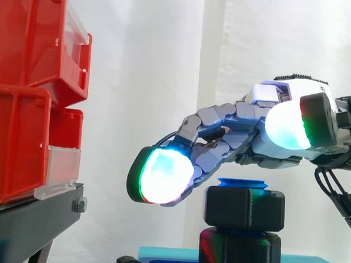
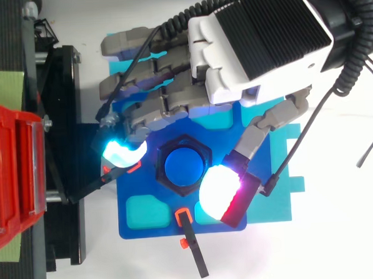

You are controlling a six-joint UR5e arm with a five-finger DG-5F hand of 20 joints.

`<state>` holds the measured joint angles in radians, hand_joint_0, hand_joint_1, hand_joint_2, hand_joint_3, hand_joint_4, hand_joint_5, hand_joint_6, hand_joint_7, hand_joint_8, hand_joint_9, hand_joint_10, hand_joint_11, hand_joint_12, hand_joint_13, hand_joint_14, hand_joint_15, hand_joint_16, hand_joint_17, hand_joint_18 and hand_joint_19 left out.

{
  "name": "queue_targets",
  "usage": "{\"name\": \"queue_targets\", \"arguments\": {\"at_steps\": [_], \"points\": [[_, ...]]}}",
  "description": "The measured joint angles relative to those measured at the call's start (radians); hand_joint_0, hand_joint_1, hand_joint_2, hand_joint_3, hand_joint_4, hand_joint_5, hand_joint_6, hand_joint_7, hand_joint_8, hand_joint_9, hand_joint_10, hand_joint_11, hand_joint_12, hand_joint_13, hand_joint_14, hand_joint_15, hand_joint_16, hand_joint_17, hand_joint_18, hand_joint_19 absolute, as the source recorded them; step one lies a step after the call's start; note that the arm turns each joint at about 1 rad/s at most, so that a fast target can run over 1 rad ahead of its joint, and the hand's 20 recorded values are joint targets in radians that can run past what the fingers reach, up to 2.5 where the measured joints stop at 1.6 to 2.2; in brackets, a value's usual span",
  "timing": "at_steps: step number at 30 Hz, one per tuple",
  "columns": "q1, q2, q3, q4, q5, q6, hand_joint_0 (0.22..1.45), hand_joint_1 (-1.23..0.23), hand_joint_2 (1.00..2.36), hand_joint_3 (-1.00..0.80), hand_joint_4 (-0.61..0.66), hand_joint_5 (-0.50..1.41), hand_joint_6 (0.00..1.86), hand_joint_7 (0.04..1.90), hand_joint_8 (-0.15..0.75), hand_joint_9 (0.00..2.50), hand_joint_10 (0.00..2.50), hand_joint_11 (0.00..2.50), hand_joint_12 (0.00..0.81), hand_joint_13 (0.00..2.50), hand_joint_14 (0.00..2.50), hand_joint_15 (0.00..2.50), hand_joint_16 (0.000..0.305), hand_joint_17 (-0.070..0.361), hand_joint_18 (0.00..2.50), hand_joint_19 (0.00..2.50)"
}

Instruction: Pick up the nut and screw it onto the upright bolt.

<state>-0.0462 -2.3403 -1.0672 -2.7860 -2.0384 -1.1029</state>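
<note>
A black hexagonal nut [image 1: 244, 208] [image 2: 203, 165] sits on the upright blue bolt [image 1: 242, 185] [image 2: 182, 167], whose blue top shows through the nut's middle. Below it in the side view is a second black hexagonal block [image 1: 239, 253] at the bolt's foot. My hand [image 1: 224, 120] [image 2: 233, 81] hovers just above the nut and is open, with its fingers stretched out and gently bent. One glowing fingertip [image 1: 163, 176] [image 2: 119, 152] hangs left of the nut. The thumb pad [image 2: 215, 191] lies on the nut's other side. Nothing is held.
The bolt stands on a blue base plate [image 2: 141, 226] set on a teal board [image 2: 282, 172]. Red bins [image 1: 27, 91] on a black stand [image 1: 24, 220] are at the left. A thin black lever with orange clips [image 2: 193, 248] sticks out from the plate's front edge.
</note>
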Motion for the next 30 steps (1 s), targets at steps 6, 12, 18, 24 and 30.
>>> {"name": "queue_targets", "arguments": {"at_steps": [6,12,18,24,30], "points": [[0.001,0.000,0.000,-0.001,-0.001,0.001,0.45,-0.27,1.00,-0.50,0.21,-0.09,0.50,0.95,0.266,0.68,0.00,0.00,0.355,0.31,0.00,0.00,0.047,0.105,0.00,0.00],[0.001,0.000,0.000,-0.001,-0.002,0.001,0.45,-0.27,1.00,-0.50,0.22,-0.07,0.50,1.06,0.272,0.74,0.00,0.00,0.348,0.36,0.00,0.00,0.046,0.104,0.00,0.00],[-0.001,0.000,-0.001,0.002,-0.004,0.001,0.46,-0.27,1.00,-0.50,0.21,-0.04,0.51,1.20,0.280,0.82,0.00,0.00,0.340,0.43,0.00,0.00,0.045,0.102,0.05,0.00],[-0.008,0.001,0.000,0.009,-0.007,0.001,0.48,-0.27,1.00,-0.50,0.18,0.00,0.50,1.37,0.289,0.97,0.00,0.00,0.327,0.52,0.00,0.00,0.043,0.096,0.16,0.00],[-0.024,0.000,0.000,0.026,-0.023,-0.001,0.49,-0.28,1.00,-0.50,0.12,0.07,0.52,1.48,0.259,1.34,0.00,0.00,0.284,0.75,0.00,0.00,0.036,0.081,0.42,0.05]]}}
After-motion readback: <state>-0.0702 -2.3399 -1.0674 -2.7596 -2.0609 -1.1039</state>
